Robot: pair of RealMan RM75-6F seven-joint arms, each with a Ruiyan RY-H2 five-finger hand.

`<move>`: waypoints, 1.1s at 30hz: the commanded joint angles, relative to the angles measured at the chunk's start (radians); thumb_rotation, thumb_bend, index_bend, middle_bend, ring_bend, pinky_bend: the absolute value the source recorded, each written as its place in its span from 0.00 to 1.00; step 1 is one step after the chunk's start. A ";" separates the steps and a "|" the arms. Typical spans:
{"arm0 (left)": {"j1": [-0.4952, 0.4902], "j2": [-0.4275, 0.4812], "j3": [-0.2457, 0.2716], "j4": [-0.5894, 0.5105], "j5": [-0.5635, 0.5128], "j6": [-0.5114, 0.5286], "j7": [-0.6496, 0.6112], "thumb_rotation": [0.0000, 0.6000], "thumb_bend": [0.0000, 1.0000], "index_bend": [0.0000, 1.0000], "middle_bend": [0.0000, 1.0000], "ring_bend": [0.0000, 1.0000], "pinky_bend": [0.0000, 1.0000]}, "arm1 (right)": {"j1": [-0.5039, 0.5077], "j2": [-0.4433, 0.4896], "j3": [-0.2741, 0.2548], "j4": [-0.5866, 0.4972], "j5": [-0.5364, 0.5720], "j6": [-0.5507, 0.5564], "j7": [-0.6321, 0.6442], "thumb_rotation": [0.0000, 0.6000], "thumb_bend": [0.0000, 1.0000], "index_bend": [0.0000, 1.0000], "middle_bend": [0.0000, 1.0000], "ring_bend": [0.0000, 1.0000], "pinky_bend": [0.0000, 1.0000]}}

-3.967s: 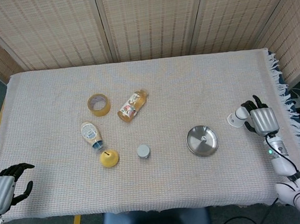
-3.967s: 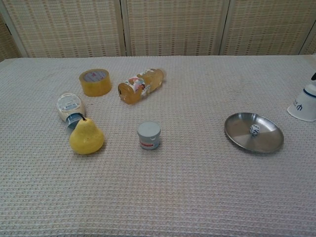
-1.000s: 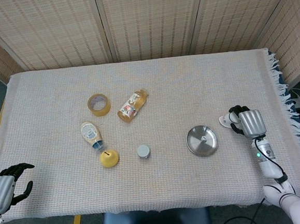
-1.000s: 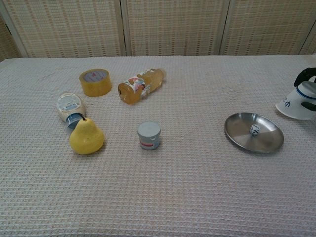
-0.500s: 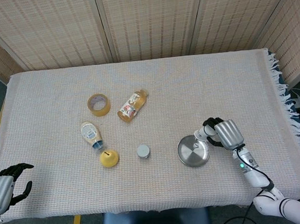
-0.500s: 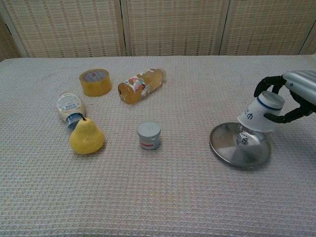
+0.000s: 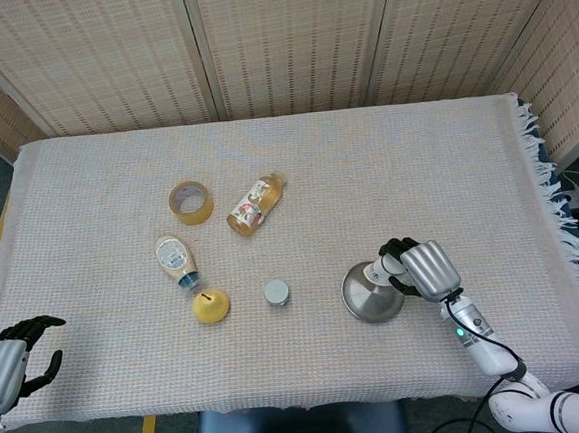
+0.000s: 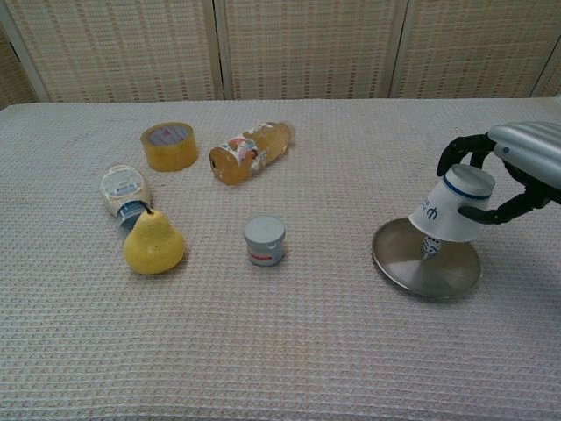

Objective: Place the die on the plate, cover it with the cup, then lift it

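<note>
The die sits on the steel plate, just under the rim of an upturned white cup that hangs tilted above it, mouth down and not yet resting flat. The right robot hand grips the cup around its upper part, fingers curled over the blue-ringed base, and in the head view the same robot hand and the cup overlap the plate so the die cannot be seen there. The plate lies on the cloth-covered surface toward its right side. Left of it, well apart, stands a small grey can, then a yellow pear touching a squeeze bottle lying on its side. Farther back are a roll of yellow tape and a drink bottle on its side. The left robot hand hangs off the near left edge of the surface, fingers loosely apart, holding nothing.
</note>
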 commanded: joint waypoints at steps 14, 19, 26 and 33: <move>0.001 0.003 0.002 -0.002 0.008 0.006 -0.007 1.00 0.43 0.31 0.30 0.28 0.35 | 0.043 -0.091 -0.019 0.163 -0.010 -0.088 0.113 1.00 0.22 0.63 0.49 0.43 0.82; -0.001 0.003 0.003 -0.001 0.007 0.000 -0.006 1.00 0.43 0.31 0.30 0.28 0.35 | 0.056 -0.144 -0.024 0.255 -0.039 -0.075 0.187 1.00 0.22 0.63 0.49 0.43 0.82; -0.003 0.005 0.006 -0.005 0.011 -0.004 -0.006 1.00 0.43 0.31 0.30 0.28 0.35 | 0.071 -0.140 -0.054 0.231 -0.072 -0.099 0.364 1.00 0.22 0.63 0.49 0.43 0.82; -0.003 0.006 0.007 -0.006 0.014 -0.003 -0.009 1.00 0.43 0.31 0.31 0.28 0.35 | 0.075 -0.106 -0.081 0.168 -0.091 -0.117 0.437 1.00 0.22 0.63 0.49 0.43 0.82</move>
